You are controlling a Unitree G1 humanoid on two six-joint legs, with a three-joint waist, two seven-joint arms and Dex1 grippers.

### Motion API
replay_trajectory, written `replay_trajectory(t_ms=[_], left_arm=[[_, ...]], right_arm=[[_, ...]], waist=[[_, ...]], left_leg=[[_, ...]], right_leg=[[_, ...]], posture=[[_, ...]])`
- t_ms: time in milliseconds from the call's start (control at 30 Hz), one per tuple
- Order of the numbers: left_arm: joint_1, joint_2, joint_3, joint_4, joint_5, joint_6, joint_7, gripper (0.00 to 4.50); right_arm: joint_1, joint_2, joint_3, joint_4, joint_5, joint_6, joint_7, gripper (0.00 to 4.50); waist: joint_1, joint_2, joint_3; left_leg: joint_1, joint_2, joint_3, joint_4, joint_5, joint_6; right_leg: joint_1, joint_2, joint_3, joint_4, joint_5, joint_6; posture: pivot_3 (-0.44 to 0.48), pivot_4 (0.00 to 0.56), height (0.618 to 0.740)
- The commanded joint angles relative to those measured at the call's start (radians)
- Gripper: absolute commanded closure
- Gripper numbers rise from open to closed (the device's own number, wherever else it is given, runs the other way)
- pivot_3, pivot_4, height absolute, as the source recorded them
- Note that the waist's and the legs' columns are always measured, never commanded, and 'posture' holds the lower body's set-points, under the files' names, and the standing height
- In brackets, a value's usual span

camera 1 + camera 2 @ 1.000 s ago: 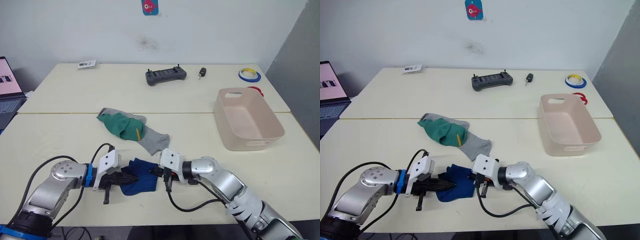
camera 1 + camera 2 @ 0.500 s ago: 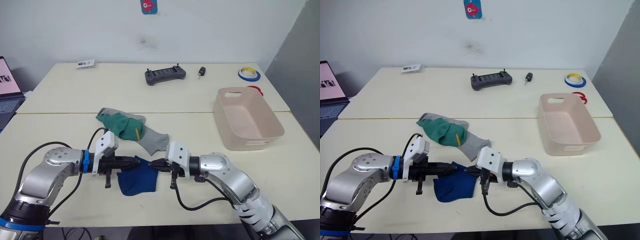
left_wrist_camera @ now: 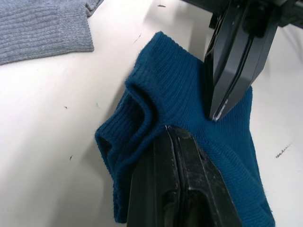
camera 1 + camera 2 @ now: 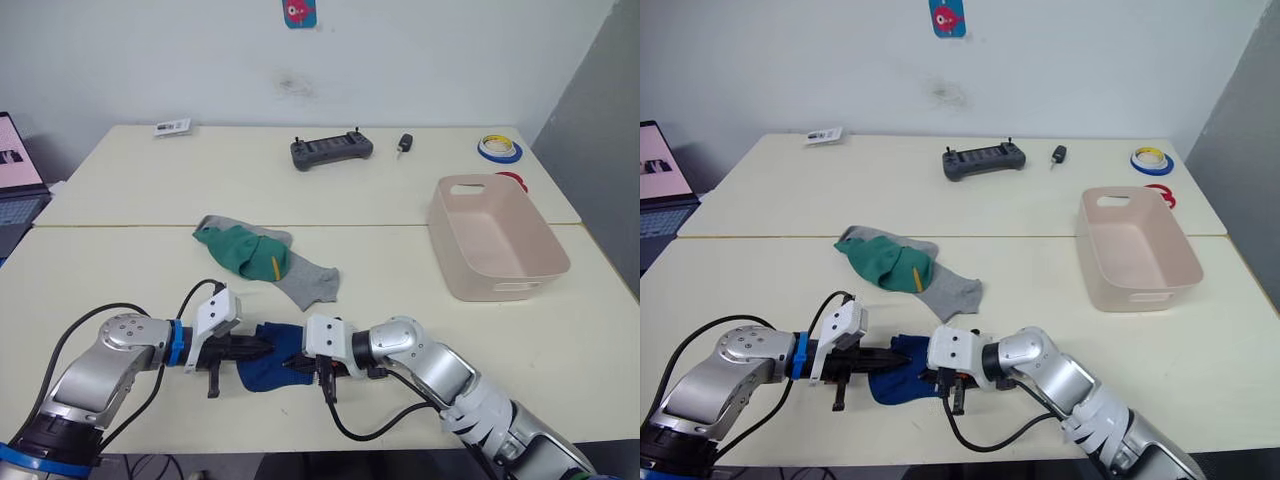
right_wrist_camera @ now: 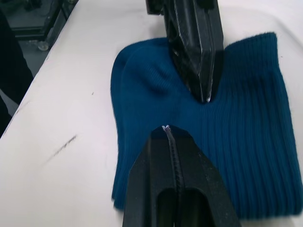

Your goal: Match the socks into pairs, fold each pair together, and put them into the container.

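Broadly, the two cream tables (image 4: 120,270) stand edge to edge, and the pink-beige container (image 4: 495,240) waits on my right side, well apart from the work, holding no socks that I can see. Well to the left of it lies the heap of green and grey socks (image 4: 262,258), the green one showing a small yellow mark, left aside, I judge, until the blue ones are done. The blue pair (image 4: 277,355) sits bunched near the front edge, and both arms reach in toward it from opposite sides: my left gripper (image 4: 262,347) is pressed together on the fabric at one side, my right gripper (image 4: 296,366) likewise sits shut on top of it at the other, tips nearly meeting, which I take as holding the fold so the two socks stay stacked. Farther back rest a dark controller (image 4: 331,151), a small black key fob (image 4: 404,145) and a tape roll (image 4: 498,150). I can read no writing anywhere.
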Motion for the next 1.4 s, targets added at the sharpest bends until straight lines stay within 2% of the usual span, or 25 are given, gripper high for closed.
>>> replay_trajectory(t_ms=[33,367,467,600,800,967,1400], left_arm=[[0.017,-0.003,0.003,0.026,0.027,-0.001,0.021,4.5],[0.019,-0.032,-0.003,-0.014,0.004,0.015,0.031,4.5],[0.024,-0.032,-0.003,-0.026,0.001,0.02,0.032,4.5],[0.025,-0.031,-0.003,-0.026,-0.001,0.023,0.031,4.5],[0.034,-0.03,0.0,-0.033,-0.003,0.028,0.033,4.5],[0.049,-0.03,0.014,-0.029,-0.013,0.034,0.034,4.5],[0.063,-0.043,0.022,-0.025,-0.012,0.035,0.036,4.5]], right_arm=[[0.04,-0.047,-0.025,-0.035,-0.011,0.006,0.012,4.49],[0.122,-0.11,-0.213,-0.303,0.148,0.162,0.001,4.49],[0.15,-0.115,-0.279,-0.349,0.22,0.261,-0.017,3.6],[0.172,-0.052,-0.359,-0.364,0.325,0.474,-0.107,2.22],[0.158,0.053,-0.382,-0.339,0.41,0.722,-0.224,0.19],[0.137,0.1,-0.351,-0.29,0.411,0.774,-0.285,0.19],[0.038,0.21,-0.274,-0.114,0.385,0.729,-0.346,0.19]], waist=[[0.0,0.0,0.0],[0.001,0.0,0.0],[0.002,0.0,0.0],[0.002,0.0,0.0],[0.001,0.0,0.0],[0.0,0.0,0.0],[-0.003,0.0,-0.001]], left_leg=[[0.0,0.0,0.0,0.0,0.0,0.0],[0.0,0.0,0.0,0.0,0.0,0.0],[0.0,0.0,0.0,0.0,0.0,0.0],[0.0,0.0,0.0,0.0,0.0,0.0],[0.0,0.0,0.0,0.0,0.0,0.0],[0.0,-0.001,0.0,0.0,0.0,0.0],[0.002,0.0,0.0,-0.001,0.0,0.0]], right_leg=[[0.0,0.0,0.0,0.0,0.0,0.0],[0.001,-0.001,0.0,0.0,0.0,0.0],[0.001,-0.001,0.0,0.0,0.0,0.0],[0.001,-0.001,0.0,0.0,0.0,0.0],[0.001,-0.001,0.0,0.0,0.0,0.0],[0.0,-0.001,0.001,0.0,0.0,0.0],[0.0,0.0,0.001,0.001,0.0,0.0]], posture=[[0.0,0.15,0.74],[0.0,0.15,0.74],[0.0,0.15,0.74],[0.0,0.15,0.74],[0.0,0.15,0.74],[0.0,0.15,0.74],[0.0,0.15,0.74]])
